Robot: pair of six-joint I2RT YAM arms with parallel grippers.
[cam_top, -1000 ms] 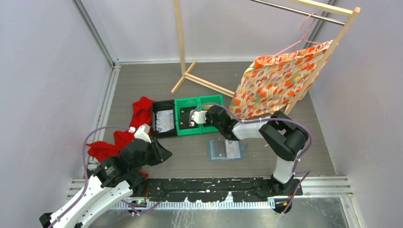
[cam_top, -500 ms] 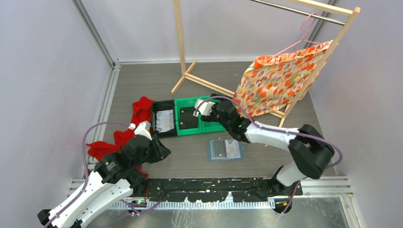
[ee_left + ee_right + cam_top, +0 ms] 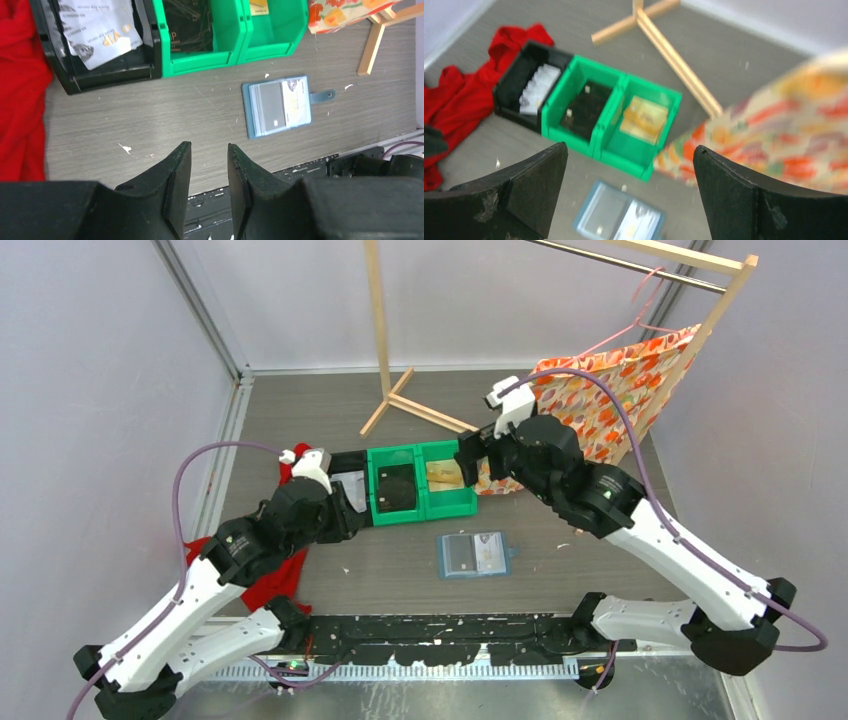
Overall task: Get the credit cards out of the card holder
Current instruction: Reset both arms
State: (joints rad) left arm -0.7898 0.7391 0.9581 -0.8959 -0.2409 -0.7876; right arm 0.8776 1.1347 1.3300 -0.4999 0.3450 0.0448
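Note:
The slate-blue card holder (image 3: 474,554) lies open and flat on the table in front of the green bins. It shows in the left wrist view as the card holder (image 3: 279,105) and, blurred, low in the right wrist view as the card holder (image 3: 618,220). A greyish credit card (image 3: 267,103) and a whitish one (image 3: 296,99) sit in its pockets. My left gripper (image 3: 208,150) hovers near the black bin, left of the holder, open a little with nothing between its fingers. My right gripper (image 3: 630,150) hangs wide open and empty, high above the green bins.
A black bin (image 3: 345,493) holds white cards (image 3: 100,30). Beside it stand two green bins (image 3: 420,510): the left holds a dark card (image 3: 583,109), the right a gold card (image 3: 443,475). Red cloth (image 3: 270,575) lies left. A wooden rack (image 3: 385,330) and a hanging floral bag (image 3: 590,400) stand behind.
My right gripper opened wide and rose back from the green bins, and the gold card now shows in the right bin. My left arm reached forward toward the black bin.

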